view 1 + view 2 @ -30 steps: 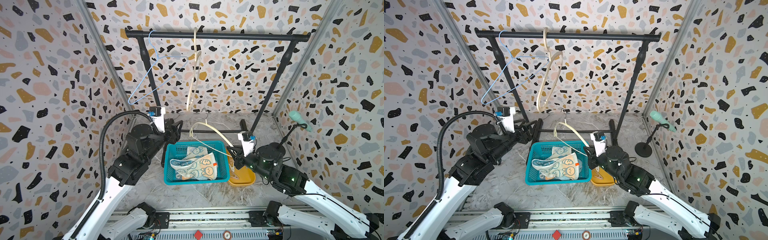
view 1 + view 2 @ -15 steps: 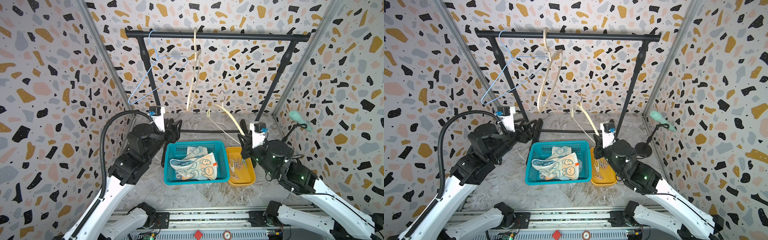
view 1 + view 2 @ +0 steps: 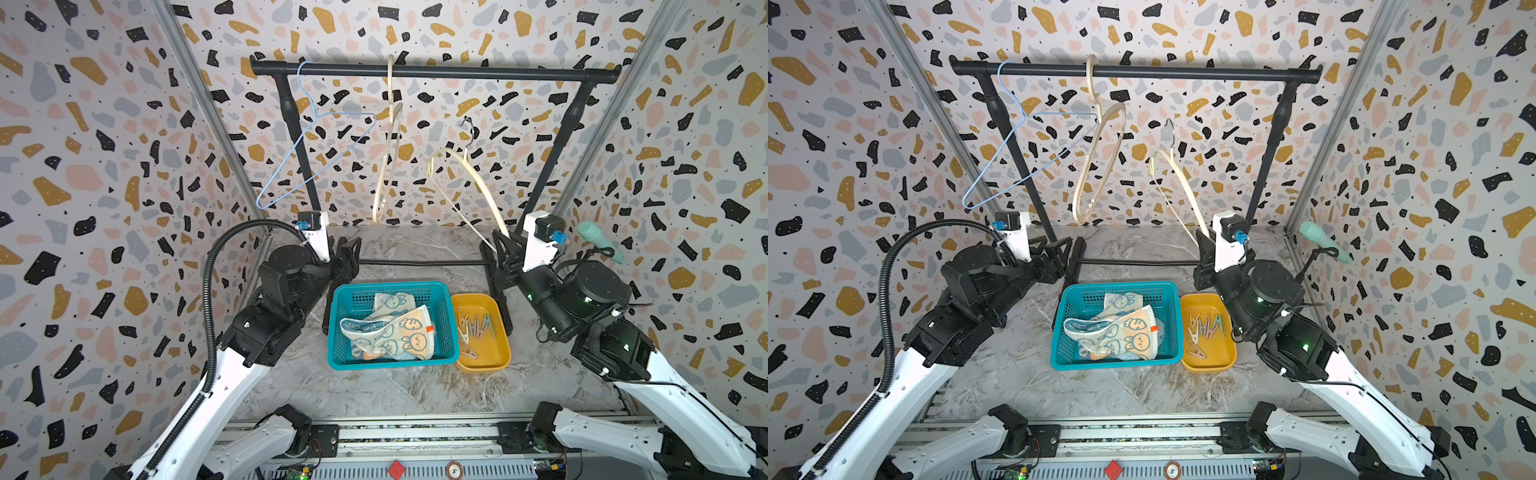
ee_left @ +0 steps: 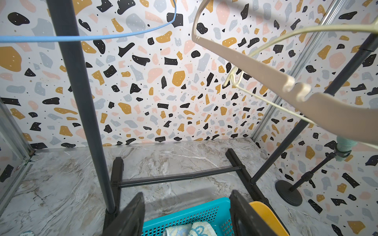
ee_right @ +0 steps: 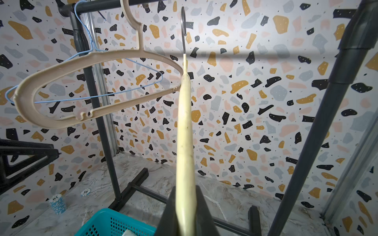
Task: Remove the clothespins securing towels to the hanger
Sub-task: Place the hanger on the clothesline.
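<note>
Your right jaws pinch the cream plastic hanger (image 5: 185,122), its hook clear below the black rail (image 3: 457,73). Left jaws spread, empty. Pastel plastic clothespins (image 3: 473,328) lie inside the yellow tray (image 3: 496,358).

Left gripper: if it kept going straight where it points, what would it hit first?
Likely the back wall, between the rack's uprights; the open left gripper aims well above the teal basket's back rim. Depth is unclear.

clothespins (image 3: 473,328) loose in yellow tray (image 3: 494,355); towels (image 3: 395,332) crumpled in teal basket (image 3: 390,362); cream hanger (image 5: 184,132) aloft, tilted
</note>
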Available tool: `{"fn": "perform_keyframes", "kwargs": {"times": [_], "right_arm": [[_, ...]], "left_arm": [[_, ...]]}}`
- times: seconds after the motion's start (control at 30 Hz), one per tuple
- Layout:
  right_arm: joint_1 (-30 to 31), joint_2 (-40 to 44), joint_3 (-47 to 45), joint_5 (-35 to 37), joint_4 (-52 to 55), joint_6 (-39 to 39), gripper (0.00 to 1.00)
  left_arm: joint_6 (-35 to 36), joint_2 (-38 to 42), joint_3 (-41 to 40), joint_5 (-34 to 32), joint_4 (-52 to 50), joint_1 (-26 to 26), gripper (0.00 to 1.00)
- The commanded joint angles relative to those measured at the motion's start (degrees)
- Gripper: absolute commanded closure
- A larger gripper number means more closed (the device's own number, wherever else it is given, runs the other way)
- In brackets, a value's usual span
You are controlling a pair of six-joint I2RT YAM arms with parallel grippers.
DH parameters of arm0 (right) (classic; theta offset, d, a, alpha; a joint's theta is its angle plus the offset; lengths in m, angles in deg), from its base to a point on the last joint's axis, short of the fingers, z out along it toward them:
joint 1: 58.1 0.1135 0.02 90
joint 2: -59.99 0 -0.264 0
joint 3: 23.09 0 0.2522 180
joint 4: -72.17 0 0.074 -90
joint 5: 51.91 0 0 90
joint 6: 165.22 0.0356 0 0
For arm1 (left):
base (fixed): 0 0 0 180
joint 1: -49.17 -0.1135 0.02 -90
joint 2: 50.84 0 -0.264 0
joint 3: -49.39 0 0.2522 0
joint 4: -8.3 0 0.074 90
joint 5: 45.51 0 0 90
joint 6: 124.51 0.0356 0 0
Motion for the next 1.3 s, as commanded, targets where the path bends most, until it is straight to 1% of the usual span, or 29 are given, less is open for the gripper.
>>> {"fn": "perform_keyframes", "kwargs": {"times": [0.0,0.1,0.2,0.37,0.53,0.6,0.8,1.1,1.13,1.17,1.27], "right_arm": [[0.1,-1.4,4.5,2.0,-7.6,-5.2,1.0],[-0.3,-3.4,6.9,2.9,-9.8,-7.7,1.0],[-2.2,-6.1,10.8,2.7,-9.3,-8.0,1.0],[-7.9,-11.1,18.2,0.2,-4.9,-4.5,1.0],[-15.4,-16.8,25.5,-5.0,0.1,0.1,1.0],[-17.8,-18.6,27.1,-7.4,1.2,1.4,1.0],[-20.7,-20.8,27.3,-9.9,3.0,3.7,1.0],[-21.0,-17.2,20.5,-11.1,3.1,5.7,1.0],[-21.0,-16.9,20.0,-11.3,3.3,5.8,0.96],[-21.0,-16.7,19.7,-11.8,3.5,5.9,0.87],[-21.0,-16.1,19.2,-13.2,5.1,6.1,0.52]], "left_arm": [[-0.4,-0.1,1.4,-0.9,2.7,0.1,0.34],[-0.2,-0.4,1.9,-1.2,2.7,0.1,0.34],[0.1,-0.6,2.4,-1.5,2.8,0.1,0.34],[0.4,-0.6,2.5,-2.1,3.0,0.1,0.34],[0.6,-0.6,2.1,-2.6,3.4,0.1,0.34],[0.7,-0.7,2.1,-2.5,3.5,0.1,0.34],[0.5,-0.5,0.9,-2.2,4.1,0.1,0.34],[0.5,0.1,0.0,-2.4,4.0,0.1,0.33],[0.5,0.1,0.0,-2.5,4.0,0.1,0.34],[0.5,0.1,-0.1,-2.6,4.0,0.1,0.34],[0.5,0.3,-0.4,-3.2,3.7,0.1,0.34]]}}
